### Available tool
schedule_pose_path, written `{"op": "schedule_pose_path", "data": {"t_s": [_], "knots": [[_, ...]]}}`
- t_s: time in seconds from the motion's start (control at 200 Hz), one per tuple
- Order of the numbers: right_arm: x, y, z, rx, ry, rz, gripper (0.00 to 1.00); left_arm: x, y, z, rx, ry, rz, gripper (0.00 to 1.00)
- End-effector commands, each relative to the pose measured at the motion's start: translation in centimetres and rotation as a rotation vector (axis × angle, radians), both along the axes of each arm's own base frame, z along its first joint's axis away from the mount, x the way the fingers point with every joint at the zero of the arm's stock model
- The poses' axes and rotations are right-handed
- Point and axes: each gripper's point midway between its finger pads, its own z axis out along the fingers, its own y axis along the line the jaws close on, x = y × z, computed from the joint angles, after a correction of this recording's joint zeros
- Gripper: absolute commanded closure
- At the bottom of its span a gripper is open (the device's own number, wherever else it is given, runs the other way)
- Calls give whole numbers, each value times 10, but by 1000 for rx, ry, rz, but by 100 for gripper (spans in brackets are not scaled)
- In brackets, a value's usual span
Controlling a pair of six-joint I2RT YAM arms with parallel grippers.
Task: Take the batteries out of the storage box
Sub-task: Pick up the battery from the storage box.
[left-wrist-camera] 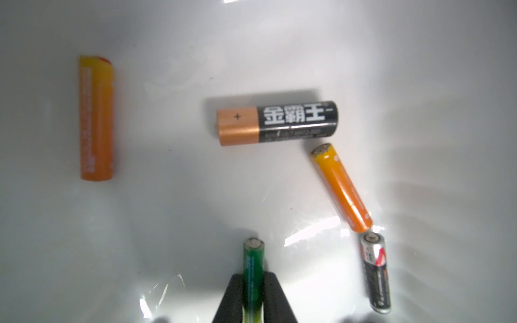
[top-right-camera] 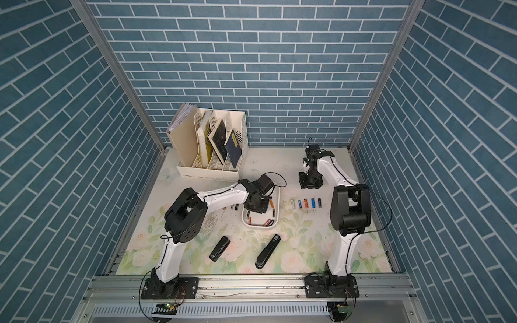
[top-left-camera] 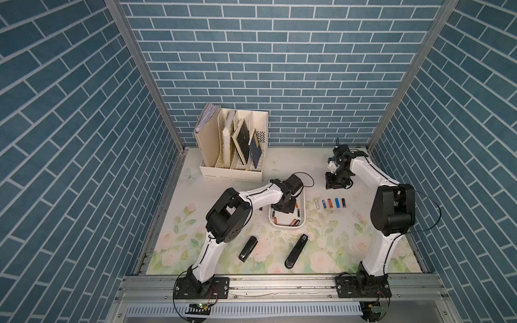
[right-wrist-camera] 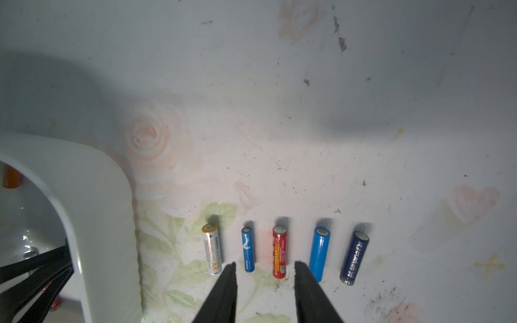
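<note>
The white storage box [top-left-camera: 288, 227] lies mid-table with several batteries in it. My left gripper [top-left-camera: 282, 208] reaches down into the box. In the left wrist view it [left-wrist-camera: 253, 276] is shut on a green battery [left-wrist-camera: 253, 257]. On the box floor nearby lie a gold-and-black cell [left-wrist-camera: 277, 123], two orange cells [left-wrist-camera: 96, 117] and a black-and-silver one [left-wrist-camera: 375, 274]. My right gripper [right-wrist-camera: 265, 263] hangs open and empty over a row of several batteries [top-left-camera: 330, 203] on the table, right of the box [right-wrist-camera: 92, 195]. A few more cells [top-right-camera: 232, 207] lie left of the box.
A cream file organizer [top-left-camera: 233, 145] with books stands at the back left. Two black staplers [top-left-camera: 248, 249] [top-left-camera: 296, 251] lie in front of the box. Blue brick walls close in the table on three sides.
</note>
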Motion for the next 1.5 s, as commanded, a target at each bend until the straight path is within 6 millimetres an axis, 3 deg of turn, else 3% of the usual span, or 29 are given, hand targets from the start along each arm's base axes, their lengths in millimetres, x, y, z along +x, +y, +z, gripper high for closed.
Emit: {"op": "schedule_pose_path", "data": {"t_s": [0.0, 0.24, 0.515, 0.965, 1.49], "knots": [[1, 8, 14, 22, -12, 5, 63, 3, 7, 8, 0, -2, 13, 81], [4, 16, 20, 35, -21, 18, 62, 2, 12, -4, 32, 17, 16, 74], [3, 20, 25, 44, -27, 26, 62, 0, 10, -4, 21, 30, 11, 81], [7, 33, 23, 95, -31, 42, 62, 7, -1, 23, -104, 27, 28, 82], [13, 40, 26, 115, -37, 56, 62, 25, 7, 71, -188, -29, 73, 82]]}}
